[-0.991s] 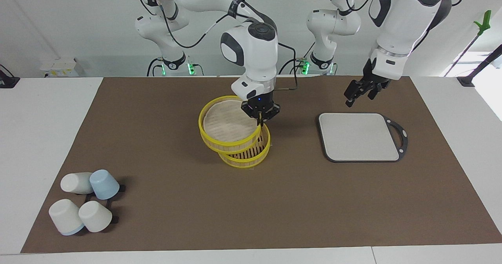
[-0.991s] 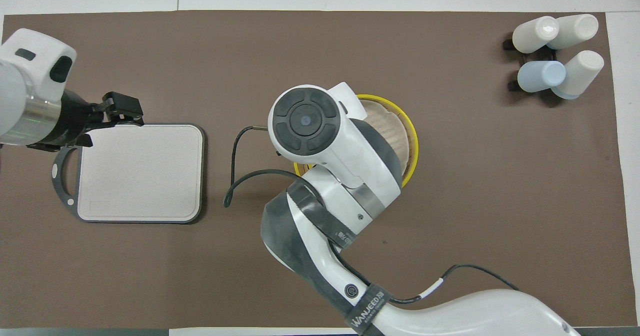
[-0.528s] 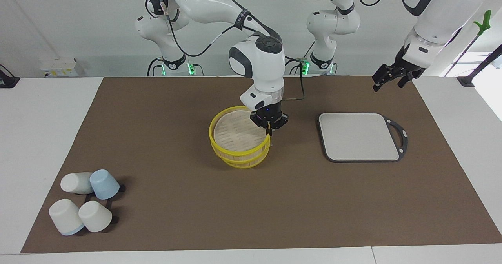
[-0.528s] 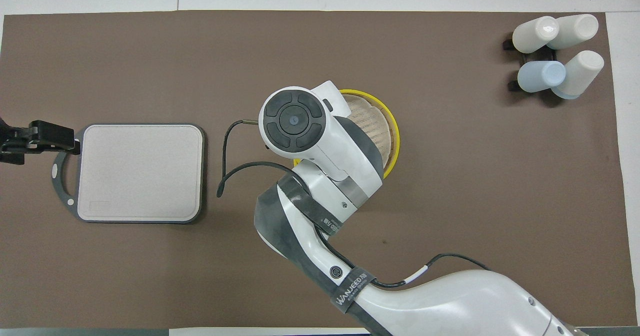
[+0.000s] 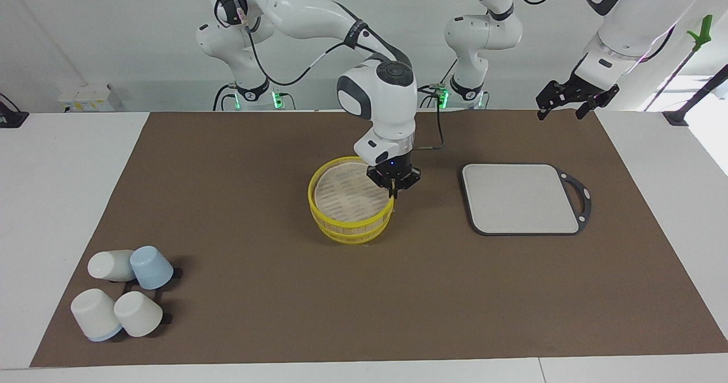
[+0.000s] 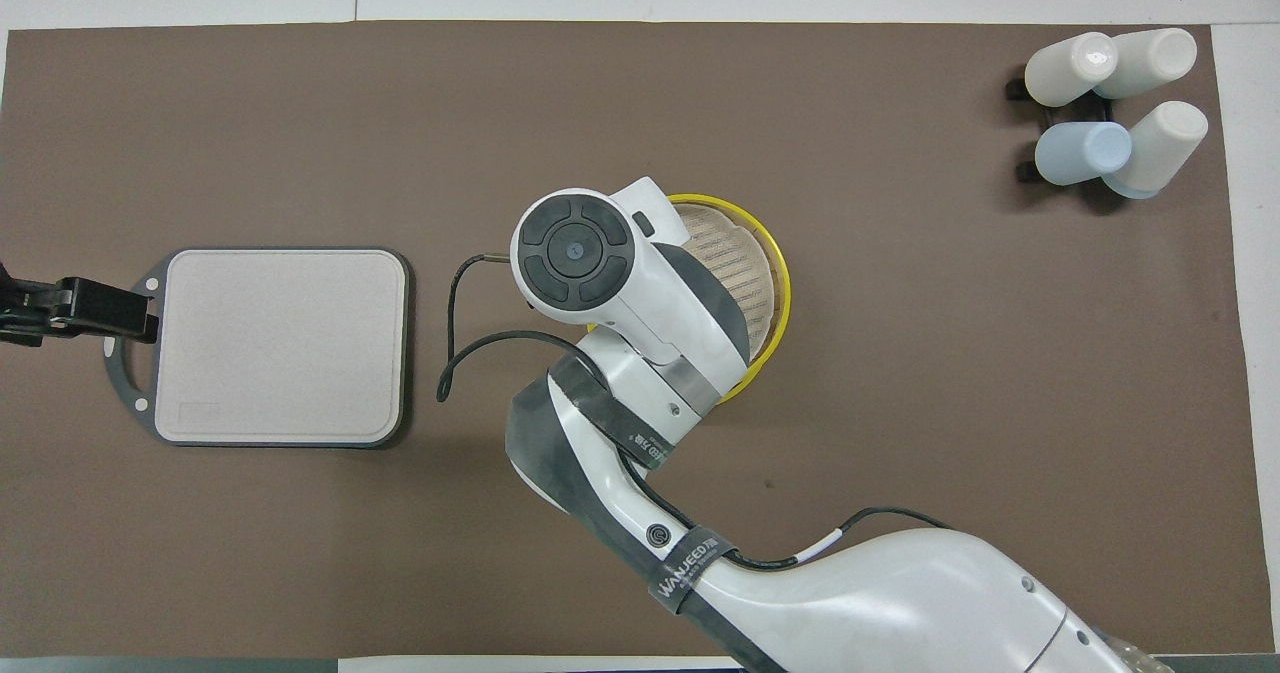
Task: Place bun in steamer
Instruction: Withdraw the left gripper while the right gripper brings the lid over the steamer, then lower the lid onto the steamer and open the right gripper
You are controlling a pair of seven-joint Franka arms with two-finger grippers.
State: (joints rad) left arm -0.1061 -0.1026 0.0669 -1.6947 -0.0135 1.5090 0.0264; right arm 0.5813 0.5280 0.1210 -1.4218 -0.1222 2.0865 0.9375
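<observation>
Right gripper (image 5: 392, 192): jaws clenched on the yellow rim of the steamer lid (image 5: 350, 192), on the edge toward the left arm's end. The lid is held just above the steamer (image 5: 355, 232) base tier, mid-counter. Lid top is a pale woven disc inside a bright yellow hoop; the base tier shows slatted bamboo walls with a matching yellow rim.

Bun: not visible in either view. It is probably under the lid inside the steamer, but I can't confirm that.

Handling, judged: the bamboo tiers look light and stiff but thin-walled, so a pinch on the rim is the sensible hold. A dough bun would be soft and easily dented, so take it lightly across its sides.

Left gripper (image 5: 560, 98): jaws released, holding nothing, waiting in the air over the counter edge by the grey board (image 5: 520, 198), a flat rounded rectangle with a dark frame and loop handle.

Upturned cups (image 5: 122, 292), smooth white and pale blue, cluster at the right arm's end on the brown mat (image 5: 227, 303).
</observation>
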